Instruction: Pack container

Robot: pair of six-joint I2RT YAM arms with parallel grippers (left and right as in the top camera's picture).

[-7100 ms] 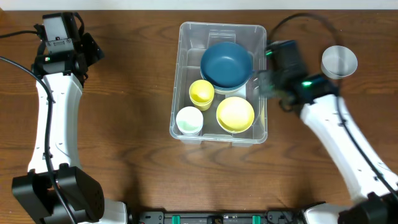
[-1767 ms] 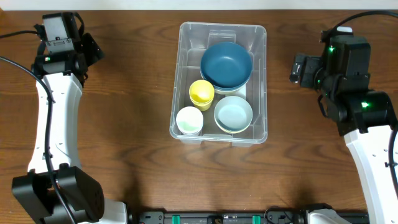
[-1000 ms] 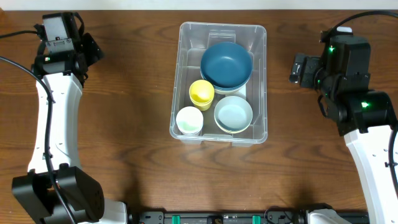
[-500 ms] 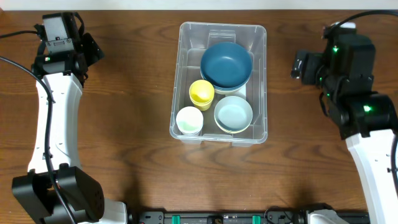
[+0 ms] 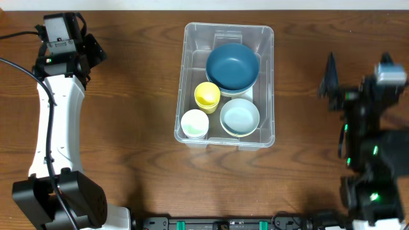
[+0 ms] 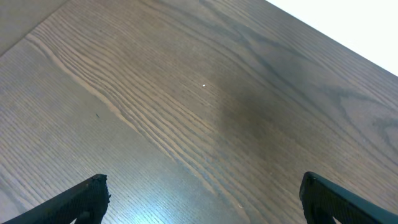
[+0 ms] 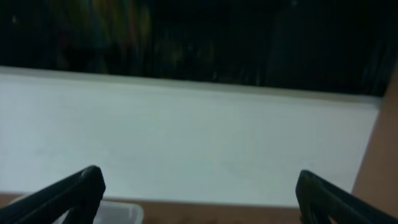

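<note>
Bin (image 5: 193, 64) sits at ctr of table (image 5: 128, 166), long side running front-to-back. It is clear hard plastic, rect. w/ rounded corners, thin glossy walls and a raised rim. Table is dark brown wood, matte, w/ fine straight grain and a few darker streaks in L wrist view.

Inside bin:
- Blue bowl (image 5: 232, 66) at far end: round, smooth, deep teal, the widest item.
- Pale bowl (image 5: 239, 117) at near right, in a yellow bowl: round, light blue-grey, glossy.
- Yellow cup (image 5: 207, 94) at mid-left: small, round, right by blue bowl's rim; can't tell if touching.
- White cup (image 5: 194, 123) at near left: small, round, faint green tint inside.

All stand mouth-up.

L arm (image 5: 54, 121) has a smooth white shell w/ black joints. R arm (image 5: 370, 147) is blurred and dark, right of bin and apart from it.

L claw (image 6: 204, 180) has its fingers wide apart w/ nothing betw. them, over bare wood at far left, well apart from bin. R claw (image 7: 198, 177) is likewise wide apart and empty, facing a flat white surface w/ a dark band above.

Count: 1 bin, at least 3 bowls, 2 cups, 2 arms, 2 black fingers per claw.
</note>
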